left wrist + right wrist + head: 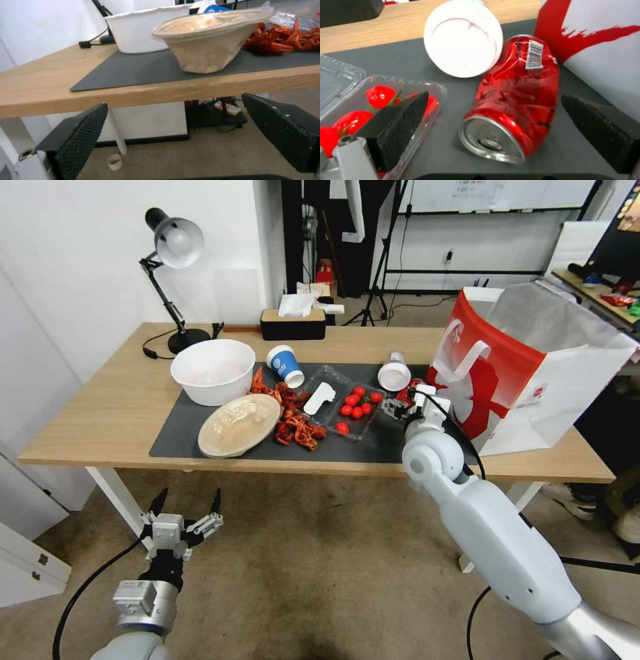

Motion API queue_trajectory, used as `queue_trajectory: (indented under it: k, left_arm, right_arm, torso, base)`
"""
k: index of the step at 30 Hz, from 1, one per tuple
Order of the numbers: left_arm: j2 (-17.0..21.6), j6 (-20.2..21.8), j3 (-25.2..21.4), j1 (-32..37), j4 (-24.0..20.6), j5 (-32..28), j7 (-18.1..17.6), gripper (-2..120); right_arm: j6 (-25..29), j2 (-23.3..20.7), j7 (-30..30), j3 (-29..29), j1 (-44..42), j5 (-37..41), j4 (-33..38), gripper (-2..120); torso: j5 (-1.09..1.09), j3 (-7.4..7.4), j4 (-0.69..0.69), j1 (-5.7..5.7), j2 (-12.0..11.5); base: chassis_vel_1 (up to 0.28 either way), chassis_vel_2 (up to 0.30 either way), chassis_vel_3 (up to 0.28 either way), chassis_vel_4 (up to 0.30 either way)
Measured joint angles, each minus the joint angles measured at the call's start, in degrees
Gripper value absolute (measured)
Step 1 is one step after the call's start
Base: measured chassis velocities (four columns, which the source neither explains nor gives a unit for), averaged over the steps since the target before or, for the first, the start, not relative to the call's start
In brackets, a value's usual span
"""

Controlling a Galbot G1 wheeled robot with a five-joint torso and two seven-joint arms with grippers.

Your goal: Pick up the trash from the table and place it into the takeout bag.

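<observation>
The right hand (493, 140) hovers low over the grey mat at centre right of the head frame, released, its two black fingers (403, 120) spread to either side of a crushed red can (516, 102). The can lies on its side, long axis running straight away from the hand, its silver top end nearest. That line-up suits a sideways squeeze across the can's body, I judge. Just beyond, touching it, lies the white lidded cup (463, 42); the takeout bag (533, 367) stands close by at right, open-mouthed, contents unseen. The clear tray (370, 110) holds cherry tomatoes. The left hand (187, 513) hangs released below the bench (100, 427), lower left.
</observation>
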Motion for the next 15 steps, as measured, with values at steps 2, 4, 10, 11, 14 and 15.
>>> queue_trajectory:
  k: [2,4,10,11,14,15]
  left_arm:
    - [0.0,0.0,0.0,-0.1,0.2,0.0,0.0,100]
    - [0.1,0.0,0.0,-0.2,0.5,0.0,0.0,100]
    - [0.2,0.1,0.1,-0.5,1.1,-0.1,0.0,100]
    - [0.2,0.1,0.1,-0.5,1.1,-0.1,0.0,100]
    - [0.1,0.1,0.1,-0.5,1.1,-0.2,0.0,100]
    - [0.0,0.1,0.2,-0.4,1.1,-0.2,0.0,100]
  right_arm:
    - [0.0,0.4,0.0,0.0,0.4,0.0,-0.8,100]
    - [0.0,0.9,-0.1,-0.1,0.8,0.0,-2.1,100]
    - [0.0,1.1,-0.3,-0.6,1.5,0.0,-4.1,100]
    - [0.0,1.1,-0.3,-0.6,1.5,0.0,-4.1,100]
    - [0.0,1.5,-0.1,-0.6,2.1,0.2,-5.4,100]
    - [0.1,1.7,0.1,-0.6,2.4,0.3,-5.9,100]
  torso:
    - [0.00,0.00,0.00,0.00,0.0]
    - [0.01,0.00,0.00,0.00,0.0]
    - [0.00,0.00,-0.01,0.00,0.0]
    - [0.00,0.00,-0.01,0.00,0.0]
    - [0.00,0.00,0.00,0.00,0.0]
    - [0.00,-0.01,0.00,0.00,0.0]
  base:
    - [0.000,0.000,0.000,0.000]
    - [0.000,0.000,0.000,0.000]
    - [0.000,0.000,0.000,0.000]
    - [0.000,0.000,0.000,0.000]
    - [0.000,0.000,0.000,0.000]
    - [0.000,0.000,0.000,0.000]
